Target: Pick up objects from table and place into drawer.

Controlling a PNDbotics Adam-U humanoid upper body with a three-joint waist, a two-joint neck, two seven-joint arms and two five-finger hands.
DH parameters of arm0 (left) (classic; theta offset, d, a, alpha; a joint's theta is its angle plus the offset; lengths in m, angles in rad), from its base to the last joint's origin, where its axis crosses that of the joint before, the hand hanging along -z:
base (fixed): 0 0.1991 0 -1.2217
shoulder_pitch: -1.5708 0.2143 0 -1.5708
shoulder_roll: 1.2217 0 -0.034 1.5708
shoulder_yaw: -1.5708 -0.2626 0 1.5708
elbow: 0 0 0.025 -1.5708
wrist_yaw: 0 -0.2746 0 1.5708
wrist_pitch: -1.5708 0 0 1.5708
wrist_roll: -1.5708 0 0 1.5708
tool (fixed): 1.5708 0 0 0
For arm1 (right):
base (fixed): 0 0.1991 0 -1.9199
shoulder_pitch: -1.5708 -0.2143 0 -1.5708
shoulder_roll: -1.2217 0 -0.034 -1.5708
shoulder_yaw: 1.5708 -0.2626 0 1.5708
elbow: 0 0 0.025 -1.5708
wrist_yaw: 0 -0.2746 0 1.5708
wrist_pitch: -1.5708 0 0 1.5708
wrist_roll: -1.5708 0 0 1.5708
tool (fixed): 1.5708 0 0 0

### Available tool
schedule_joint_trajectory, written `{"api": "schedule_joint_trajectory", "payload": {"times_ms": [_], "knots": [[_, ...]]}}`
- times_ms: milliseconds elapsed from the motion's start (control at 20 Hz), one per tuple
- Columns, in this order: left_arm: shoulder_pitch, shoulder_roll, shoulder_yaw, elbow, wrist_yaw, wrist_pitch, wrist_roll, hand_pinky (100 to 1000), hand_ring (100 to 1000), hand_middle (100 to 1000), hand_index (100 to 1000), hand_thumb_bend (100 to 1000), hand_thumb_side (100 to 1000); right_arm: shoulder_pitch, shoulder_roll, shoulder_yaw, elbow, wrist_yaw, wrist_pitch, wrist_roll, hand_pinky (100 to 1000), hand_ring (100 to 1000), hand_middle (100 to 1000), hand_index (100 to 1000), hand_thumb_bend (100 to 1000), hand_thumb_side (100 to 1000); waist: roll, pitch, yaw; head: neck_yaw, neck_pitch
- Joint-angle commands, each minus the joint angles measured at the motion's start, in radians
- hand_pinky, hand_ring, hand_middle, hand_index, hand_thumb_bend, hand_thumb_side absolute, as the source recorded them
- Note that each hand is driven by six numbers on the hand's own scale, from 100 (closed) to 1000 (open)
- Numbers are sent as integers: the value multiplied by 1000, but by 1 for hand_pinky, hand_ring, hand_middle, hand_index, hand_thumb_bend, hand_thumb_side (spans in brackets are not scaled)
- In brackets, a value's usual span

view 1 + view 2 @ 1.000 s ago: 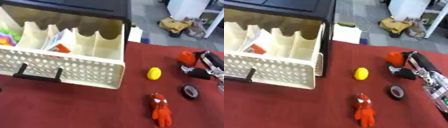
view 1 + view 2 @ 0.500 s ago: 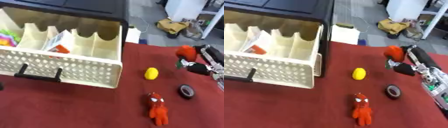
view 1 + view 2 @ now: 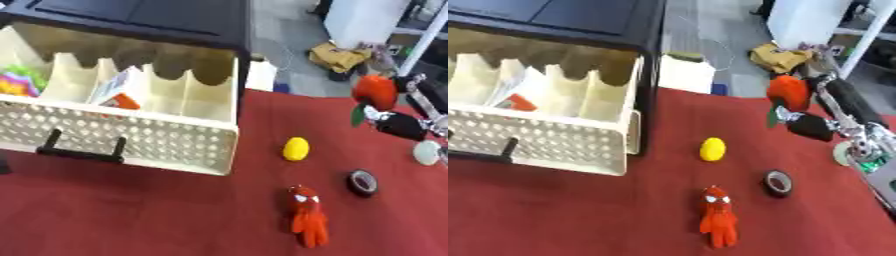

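Red cloth-covered surface (image 3: 131, 210) seen from above, with an open cream drawer (image 3: 131, 145) at the left of the frame, pulled out of a dark cabinet (image 3: 149, 17). The drawer has a perforated front with a black handle (image 3: 83, 150) and is split by scalloped dividers. The left eye view shows a bright multicoloured item (image 3: 17, 82) in the leftmost compartment, which the right eye view cuts off; both views show a white packet with an orange corner (image 3: 118, 92) leaning in a middle compartment.

Right robot hand (image 3: 820, 122), at the upper right of the frame, has its dark fingers clamped on a red toy fruit with a green leaf (image 3: 787, 94), lifted clear of the surface. The right eye view shows the silver forearm (image 3: 868, 145) running toward the lower right edge; the left eye view shows only the hand and fruit near its right edge. Only a dark tip of the left robot hand appears, at the left edge of the left eye view.

Lying on the surface, right of the drawer: a yellow egg-shaped object (image 3: 296, 148) nearest the drawer; a dark ring, like a roll of tape (image 3: 362, 182), lower right of it; a red figure toy (image 3: 307, 221) at the lower centre. A white box (image 3: 686, 72) stands beside the cabinet at the far edge of the surface.
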Motion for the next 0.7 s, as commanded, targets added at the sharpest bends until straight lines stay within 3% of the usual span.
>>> {"api": "schedule_joint_trajectory", "payload": {"times_ms": [50,700], "knots": [[0,11,10,-13,6,6,4,384,432,450,851,144,1000,-7,-62,-1,-67,-25,4,-7,797,768,362,662,159,591,9,-40,-9,10,14],[12,18,16,-13,41,20,14,391,442,456,850,153,1000,-49,-92,51,-245,-98,28,4,746,707,355,654,178,652,8,-121,-32,30,65]]}}
